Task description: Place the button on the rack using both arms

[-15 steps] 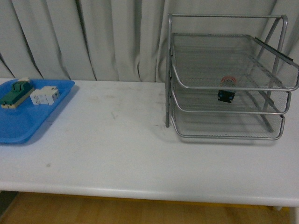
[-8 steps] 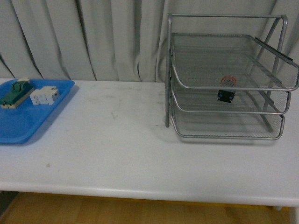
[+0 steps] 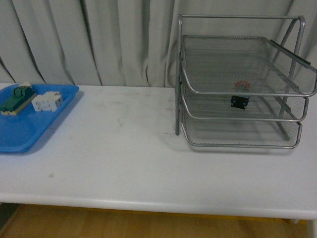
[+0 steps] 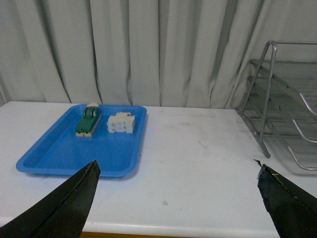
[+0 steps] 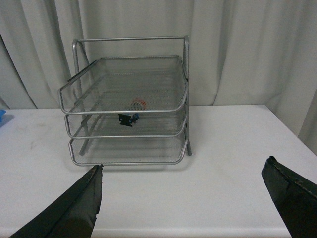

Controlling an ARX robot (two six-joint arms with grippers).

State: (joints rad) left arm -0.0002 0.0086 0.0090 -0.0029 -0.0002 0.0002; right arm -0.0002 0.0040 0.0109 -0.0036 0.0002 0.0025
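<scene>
Right gripper (image 5: 188,198) open and empty, left gripper (image 4: 176,198) likewise, both pulled back near; button (image 3: 240,96) already on rack (image 3: 237,79) middle tier, far right, well ahead of right gripper, nearer that arm.

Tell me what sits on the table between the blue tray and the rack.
Nothing: the front view shows only bare white tabletop between the blue tray and the rack.

Both grippers spread wide, holding nothing.

I saw neither arm in the front view. Each wrist camera showed me its own dark fingertips only: left gripper (image 4: 176,203) and right gripper (image 5: 188,201) both had jaws set far apart, raised off the surface.
</scene>
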